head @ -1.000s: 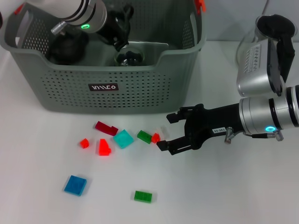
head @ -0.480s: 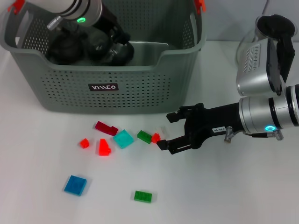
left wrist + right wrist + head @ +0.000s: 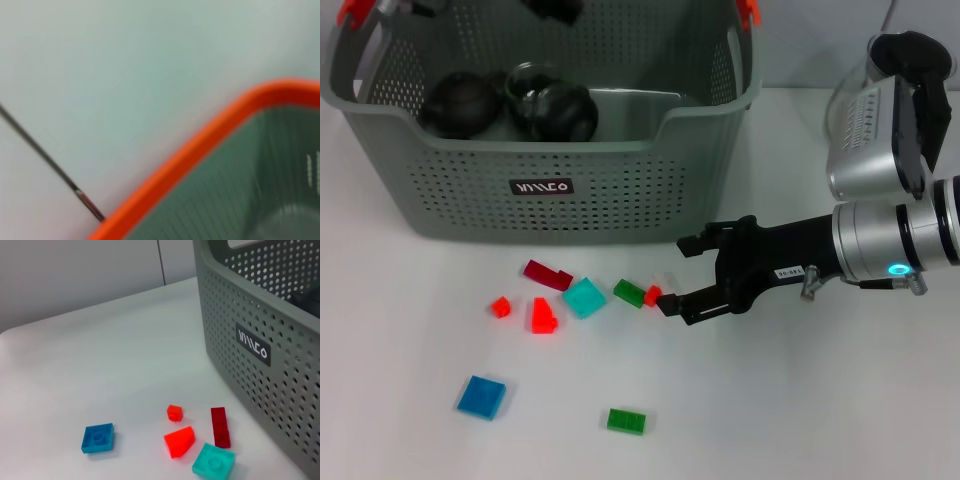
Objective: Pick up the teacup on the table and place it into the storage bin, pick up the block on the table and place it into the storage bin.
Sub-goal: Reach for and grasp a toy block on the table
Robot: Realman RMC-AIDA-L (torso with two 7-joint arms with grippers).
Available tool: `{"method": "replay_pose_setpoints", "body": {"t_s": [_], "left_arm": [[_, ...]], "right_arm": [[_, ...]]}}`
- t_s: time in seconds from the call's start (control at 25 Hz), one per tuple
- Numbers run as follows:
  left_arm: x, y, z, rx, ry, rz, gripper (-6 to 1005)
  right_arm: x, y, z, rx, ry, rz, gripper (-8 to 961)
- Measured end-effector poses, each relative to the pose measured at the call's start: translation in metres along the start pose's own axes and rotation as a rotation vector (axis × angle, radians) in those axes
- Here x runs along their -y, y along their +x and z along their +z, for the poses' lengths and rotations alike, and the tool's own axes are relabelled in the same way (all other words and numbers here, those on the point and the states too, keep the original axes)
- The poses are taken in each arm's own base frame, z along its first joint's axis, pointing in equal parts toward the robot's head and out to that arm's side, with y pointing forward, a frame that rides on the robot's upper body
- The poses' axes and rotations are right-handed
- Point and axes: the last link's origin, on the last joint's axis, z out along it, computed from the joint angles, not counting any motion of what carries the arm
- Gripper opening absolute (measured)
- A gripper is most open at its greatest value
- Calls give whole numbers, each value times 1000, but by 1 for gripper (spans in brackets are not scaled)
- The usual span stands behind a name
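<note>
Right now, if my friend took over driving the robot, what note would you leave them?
Right claw: open, low over the table, fingertips right beside the small red block; nothing held yet.
Left claw: barely seen at the top edge, up above the storage bin.
Done: dark teacups sit inside the bin.
Left: blocks are on the table, including a green block, teal block, blue block. Probably close on the red one next, then carry it to the bin.

grey-green perforated storage bin, orange clips
</note>
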Motion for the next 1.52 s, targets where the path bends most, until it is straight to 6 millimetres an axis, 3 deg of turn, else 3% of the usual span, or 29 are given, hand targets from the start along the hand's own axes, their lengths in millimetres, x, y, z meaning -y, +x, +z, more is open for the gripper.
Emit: {"method": "replay_pose_setpoints", "body": {"t_s": [0.2,0.44,0.64,0.96,1.52], "left_arm": [[7,4,-21,-79,-51,-133,856],[6,-3,-52,-238,-249,-308,853],[-3,-22,-84,-390,-481,-353,851],[-21,-62,-112,-509,-643,-315,849],[-42,-131,-119,-517,-720,-379,848]], "right_arm": [[0,-2,0,0,-2,-7,923],[1,-2,-1,-2,-2,-18,923],[0,0,-2,-2,-6,-36,922],[-3,2,-10,26,-35,-49,922],[-4,0,-12,34,-48,-64,922]]}}
